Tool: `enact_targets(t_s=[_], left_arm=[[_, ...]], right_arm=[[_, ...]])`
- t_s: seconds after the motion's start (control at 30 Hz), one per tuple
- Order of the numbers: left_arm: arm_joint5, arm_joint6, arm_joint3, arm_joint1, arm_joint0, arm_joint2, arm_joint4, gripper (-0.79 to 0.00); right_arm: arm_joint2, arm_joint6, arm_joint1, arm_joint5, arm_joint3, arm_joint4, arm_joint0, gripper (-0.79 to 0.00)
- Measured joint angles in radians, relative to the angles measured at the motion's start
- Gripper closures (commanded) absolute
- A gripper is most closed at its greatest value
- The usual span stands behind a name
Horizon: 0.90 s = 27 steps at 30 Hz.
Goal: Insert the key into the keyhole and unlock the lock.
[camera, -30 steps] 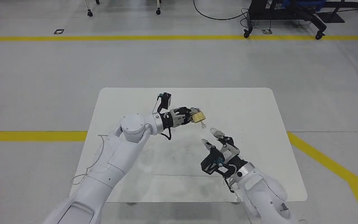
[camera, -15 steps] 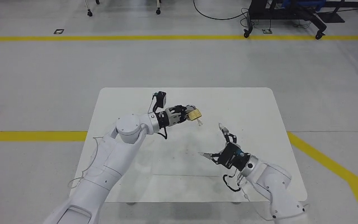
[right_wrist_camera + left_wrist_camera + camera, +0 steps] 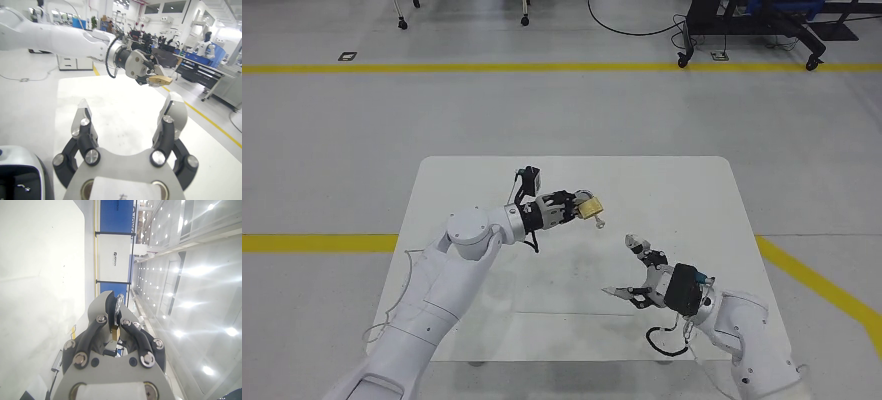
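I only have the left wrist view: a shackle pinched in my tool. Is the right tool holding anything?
Observer: No. The right tool is open and empty, well above the table.
Operator: Which way is the keyhole pointing?
Observer: The brass padlock has its keyhole end turned toward the right wrist camera.

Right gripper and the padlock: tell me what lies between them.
The key: the top view shows it sticking out between the open right gripper and the padlock held by the left gripper.
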Motion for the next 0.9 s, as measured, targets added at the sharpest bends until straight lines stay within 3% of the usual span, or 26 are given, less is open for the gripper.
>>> enact_targets(t_s=[0.23, 0.57, 0.9], left_arm=[[0.042, -0.072, 0.025, -0.006, -0.020, 0.035, -0.012, 0.000], [0.025, -0.072, 0.048, -0.014, -0.040, 0.058, -0.009, 0.000], [0.021, -0.118, 0.043, -0.012, -0.045, 0.066, 0.000, 0.000]], right_arm=[[-0.119, -0.072, 0.041, -0.033, 0.053, 0.116, 0.048, 0.000], [-0.214, -0.073, 0.099, -0.033, 0.135, 0.211, 0.141, 0.000], [-0.269, -0.050, 0.127, -0.033, 0.195, 0.291, 0.207, 0.000]])
